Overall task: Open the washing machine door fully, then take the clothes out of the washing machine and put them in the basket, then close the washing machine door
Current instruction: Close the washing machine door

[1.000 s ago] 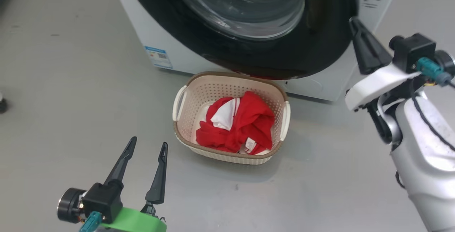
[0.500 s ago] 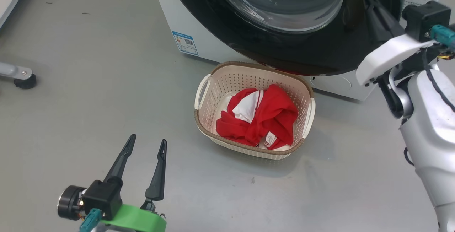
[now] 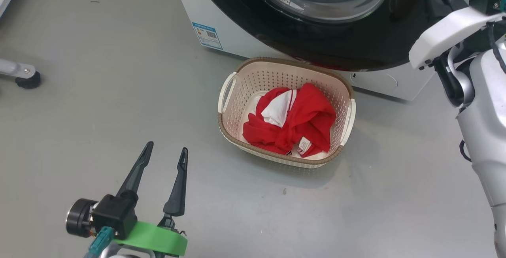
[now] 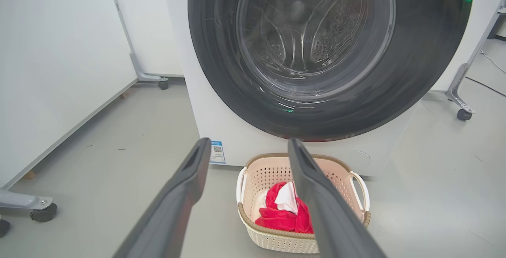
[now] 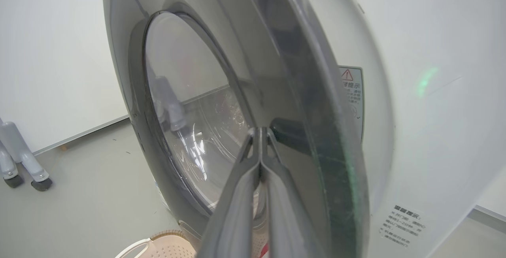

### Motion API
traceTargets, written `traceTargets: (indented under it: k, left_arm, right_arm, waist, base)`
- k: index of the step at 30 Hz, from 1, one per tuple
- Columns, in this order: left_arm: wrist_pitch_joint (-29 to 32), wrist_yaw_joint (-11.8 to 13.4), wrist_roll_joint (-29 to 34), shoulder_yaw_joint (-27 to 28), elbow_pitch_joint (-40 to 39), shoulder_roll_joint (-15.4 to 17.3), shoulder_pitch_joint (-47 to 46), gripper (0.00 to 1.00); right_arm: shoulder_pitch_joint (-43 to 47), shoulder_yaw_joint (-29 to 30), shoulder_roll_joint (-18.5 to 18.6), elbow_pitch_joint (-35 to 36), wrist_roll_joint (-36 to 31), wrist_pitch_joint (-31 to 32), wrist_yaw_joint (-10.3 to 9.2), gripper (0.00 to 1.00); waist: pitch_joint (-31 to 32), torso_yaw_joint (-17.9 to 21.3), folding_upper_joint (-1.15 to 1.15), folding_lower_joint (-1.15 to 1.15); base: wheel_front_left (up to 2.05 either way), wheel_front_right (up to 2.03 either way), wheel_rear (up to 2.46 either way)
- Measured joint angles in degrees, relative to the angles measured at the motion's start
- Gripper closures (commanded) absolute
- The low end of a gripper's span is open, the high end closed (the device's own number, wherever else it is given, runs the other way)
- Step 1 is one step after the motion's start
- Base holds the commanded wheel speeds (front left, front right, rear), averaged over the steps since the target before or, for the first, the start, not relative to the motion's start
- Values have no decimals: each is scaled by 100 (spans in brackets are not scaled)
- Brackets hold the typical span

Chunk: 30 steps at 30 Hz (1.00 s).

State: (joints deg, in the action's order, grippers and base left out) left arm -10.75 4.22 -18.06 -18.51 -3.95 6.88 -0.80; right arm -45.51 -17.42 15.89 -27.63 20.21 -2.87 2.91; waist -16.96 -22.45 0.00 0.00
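Clothes (image 3: 290,125), red with white parts, lie bunched in the basket (image 3: 276,61), which stands on the floor (image 3: 99,92) just in front of the washing machine (image 3: 233,40), below the washing machine door (image 3: 336,40). The left pincer (image 3: 167,146) hangs over the floor beside the basket, fingers spread wide and empty. The right pincer (image 5: 259,131) is closed on nothing, its tips at the door's black ring near the outer edge.
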Motion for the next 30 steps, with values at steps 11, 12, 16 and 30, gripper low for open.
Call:
traceTargets:
  k: [11, 12, 16, 30]
  left_arm:
    - [-53, -55, -1, -38, -1, -73, -255, 0]
    - [-68, -57, -1, -45, 4, -82, -286, 0]
    - [-89, -100, -1, -52, 29, -86, -404, 0]
    - [-152, -177, -1, -133, 236, -160, -675, 0]
  right_arm:
    - [-761, 59, 214, -289, -12, 113, 55, 100]
    - [-829, 65, 237, -330, -12, 113, 55, 100]
    - [-1044, 93, 248, -477, -13, 113, 55, 100]
    - [-1402, 187, 81, -916, 16, -73, 108, 100]
  waist:
    - [-351, -23, 0, 0]
    - [-388, -28, 0, 0]
    - [-508, -44, 0, 0]
    - [-677, -22, 0, 0]
  base:
    - [0, 0, 0]
    - [0, 0, 0]
    - [0, 0, 0]
    - [0, 0, 0]
